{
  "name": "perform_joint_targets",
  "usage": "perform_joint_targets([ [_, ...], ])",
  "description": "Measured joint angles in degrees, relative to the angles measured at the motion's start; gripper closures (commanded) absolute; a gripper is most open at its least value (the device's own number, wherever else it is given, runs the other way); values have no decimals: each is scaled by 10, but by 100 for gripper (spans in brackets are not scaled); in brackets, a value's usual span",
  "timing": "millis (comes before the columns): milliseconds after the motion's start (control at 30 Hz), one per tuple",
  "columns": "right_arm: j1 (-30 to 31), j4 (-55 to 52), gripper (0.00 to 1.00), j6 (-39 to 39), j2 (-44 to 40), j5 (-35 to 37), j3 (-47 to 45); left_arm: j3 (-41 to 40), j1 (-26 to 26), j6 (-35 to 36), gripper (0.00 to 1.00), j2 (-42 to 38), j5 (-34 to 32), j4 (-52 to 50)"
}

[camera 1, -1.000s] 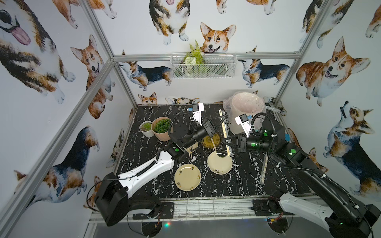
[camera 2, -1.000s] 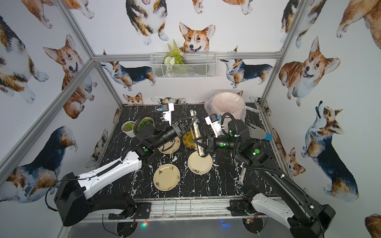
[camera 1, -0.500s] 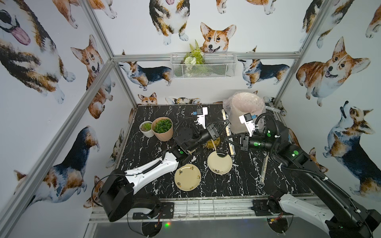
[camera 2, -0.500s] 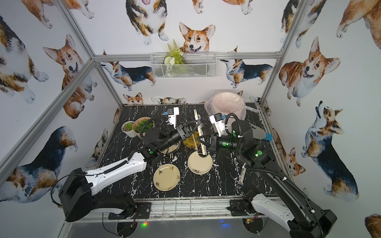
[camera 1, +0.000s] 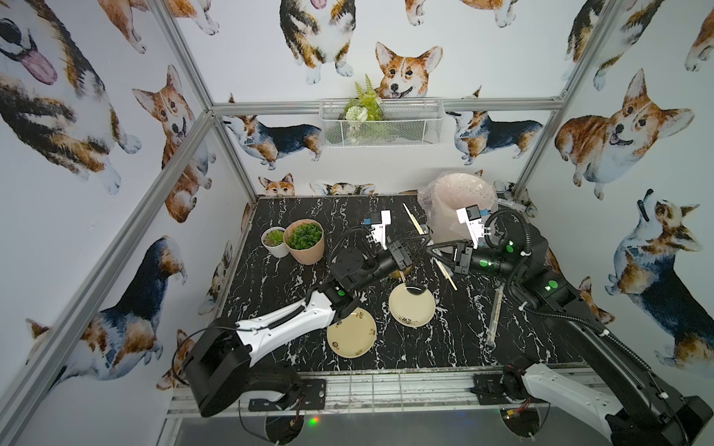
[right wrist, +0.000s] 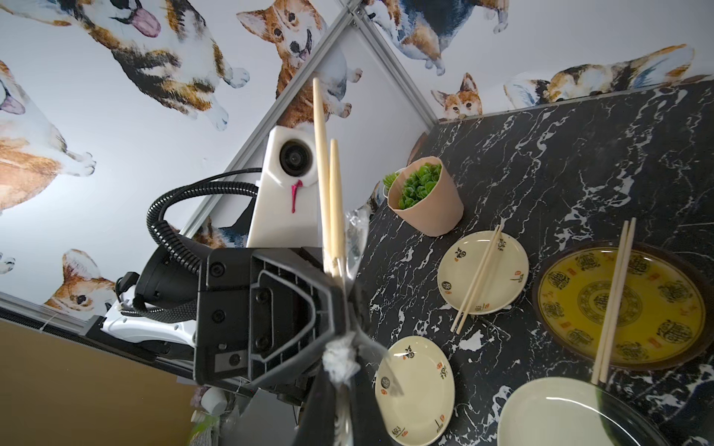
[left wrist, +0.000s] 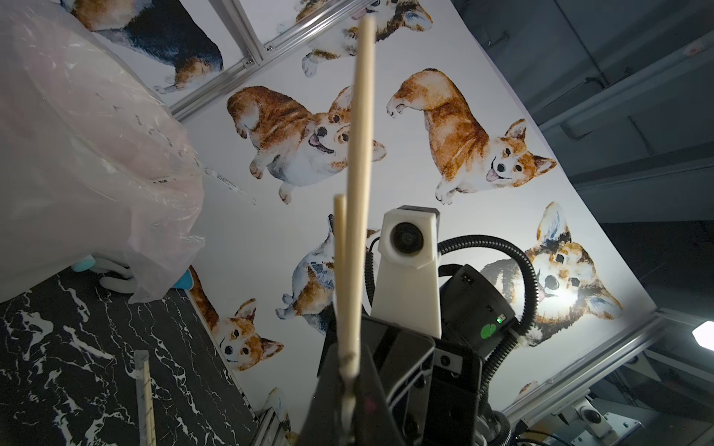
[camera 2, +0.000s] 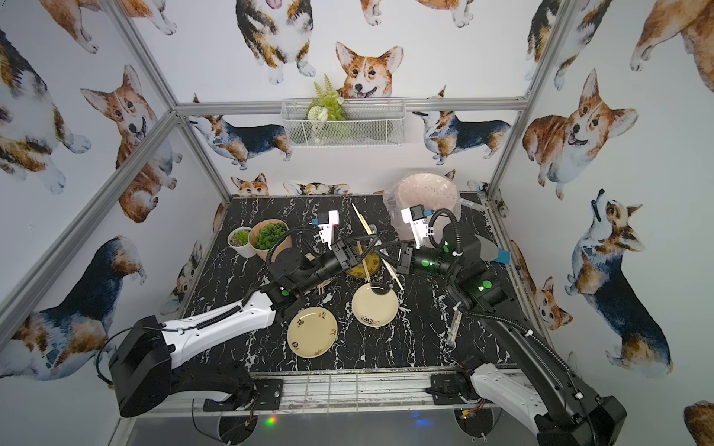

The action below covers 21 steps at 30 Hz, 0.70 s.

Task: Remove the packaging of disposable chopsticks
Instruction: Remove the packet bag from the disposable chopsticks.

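Observation:
A pair of disposable chopsticks [camera 1: 447,276] hangs slanted in the air above the table's middle, between my two grippers, which meet tip to tip. My left gripper [left wrist: 349,386] is shut on the bare wooden sticks [left wrist: 357,154], near their middle. My right gripper [right wrist: 344,363] is shut on a crumpled wad of the clear packaging [right wrist: 340,353]. A strip of that sleeve [right wrist: 353,239] runs up along the sticks [right wrist: 324,173]. In both top views the left gripper [camera 1: 419,247] [camera 2: 371,247] and the right gripper [camera 1: 433,251] [camera 2: 386,251] almost touch.
Another wrapped pair [camera 1: 495,312] lies on the table at the right. Below the grippers are two cream plates [camera 1: 351,334] [camera 1: 411,305]. A yellow plate [right wrist: 657,309] and a small plate [right wrist: 514,266] each carry bare chopsticks. A lined pink bin [camera 1: 459,204] stands back right, plant pots [camera 1: 305,239] back left.
Both arms have shifted a little to the right with the pair still gripped between them. The sticks' far end now reaches further back.

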Motion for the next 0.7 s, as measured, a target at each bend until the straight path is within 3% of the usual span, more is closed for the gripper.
perform_joint_targets([
  [100, -1, 19, 100, 12, 4, -13, -4, 0, 7, -1, 100, -10, -1, -11],
  [267, -1, 40, 100, 13, 6, -38, -12, 0, 46, 8, 100, -44, 57, -68],
  [333, -1, 56, 67, 14, 9, -46, -16, 1, 64, 12, 100, -58, 83, -91],
  [367, -1, 60, 58, 15, 10, -47, -18, 6, 71, 14, 100, -64, 92, -110],
  [400, -2, 59, 52, 18, 10, -36, -19, 12, 80, 26, 100, -70, 95, -126],
  [500, -9, 50, 48, 15, 1, 3, -22, 31, 115, 43, 100, -101, 90, -152],
  [600, -8, 23, 52, 5, -30, 13, -25, 42, 139, 61, 100, -132, 100, -181],
  [667, -9, 7, 68, -11, -48, 22, -24, 53, 153, 79, 100, -148, 99, -217],
  [700, -9, -5, 84, -22, -55, 22, -23, 63, 158, 90, 100, -155, 99, -238],
])
